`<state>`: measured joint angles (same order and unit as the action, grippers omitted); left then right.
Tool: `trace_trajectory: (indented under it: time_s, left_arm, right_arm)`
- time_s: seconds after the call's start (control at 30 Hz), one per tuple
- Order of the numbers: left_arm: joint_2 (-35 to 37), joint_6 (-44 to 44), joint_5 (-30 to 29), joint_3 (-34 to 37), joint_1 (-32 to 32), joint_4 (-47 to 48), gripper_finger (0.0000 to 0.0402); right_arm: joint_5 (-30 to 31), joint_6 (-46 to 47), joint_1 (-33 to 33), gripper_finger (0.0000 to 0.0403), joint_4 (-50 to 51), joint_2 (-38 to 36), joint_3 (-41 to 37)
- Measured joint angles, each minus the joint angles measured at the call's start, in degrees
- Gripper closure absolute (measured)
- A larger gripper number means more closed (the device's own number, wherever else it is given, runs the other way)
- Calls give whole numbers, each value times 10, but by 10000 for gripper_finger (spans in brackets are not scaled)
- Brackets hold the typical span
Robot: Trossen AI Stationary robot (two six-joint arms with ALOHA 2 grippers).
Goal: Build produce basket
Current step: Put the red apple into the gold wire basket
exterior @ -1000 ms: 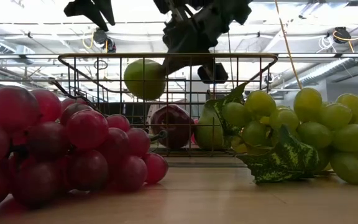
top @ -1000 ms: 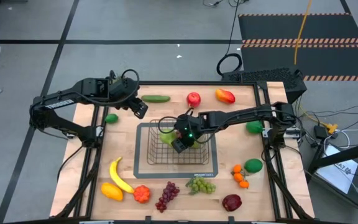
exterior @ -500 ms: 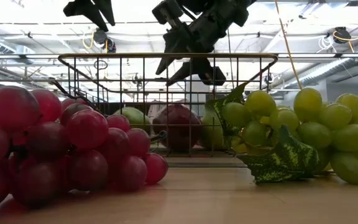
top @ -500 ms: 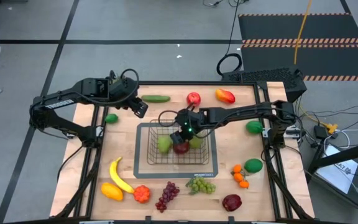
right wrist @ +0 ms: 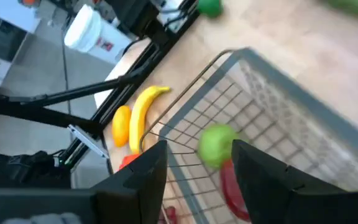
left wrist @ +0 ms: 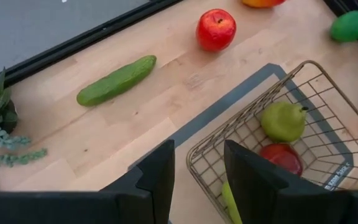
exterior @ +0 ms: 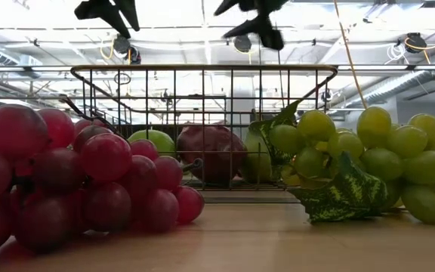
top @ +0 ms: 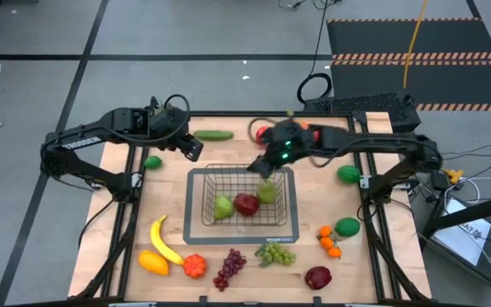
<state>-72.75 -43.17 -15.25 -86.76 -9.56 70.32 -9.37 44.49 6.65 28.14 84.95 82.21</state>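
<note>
Your right gripper [top: 265, 167] hangs above the far rim of the basket [top: 205, 213], its fingers apart and nothing between them. Just below and ahead of it, inside the basket, lie a green pear [top: 222, 206], a dark red apple [top: 246, 204] and another green pear [top: 268, 193], close together on the mesh floor. Your left gripper [top: 193, 148] waits over the bench [top: 130, 223] off the basket's far left corner, fingers parted with a gap between them and holding nothing; the cucumber [top: 213, 135] lies just beyond it, and a red apple [left wrist: 215, 29] sits further along. Well in front of the right gripper, near the bench's front edge, rest the banana [top: 164, 241], the red grapes [top: 229, 268] and the green grapes [top: 275, 254].
</note>
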Motion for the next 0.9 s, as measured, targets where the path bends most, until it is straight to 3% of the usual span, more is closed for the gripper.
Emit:
trace_trajectory:
  time_s: [0.37, 0.6, 0.9]
  left_arm:
    - [0, -6, -6, 0, 0, -7, 212]
    - [0, 17, -33, 0, -9, -15, 208]
    - [0, 50, -34, 0, -29, -17, 234]
  right_arm:
    - [200, -168, 44, 229, 150, -154, 0]
    - [174, -269, 72, 229, 139, -176, -19]
    - [138, -412, 78, 229, 31, -177, -72]
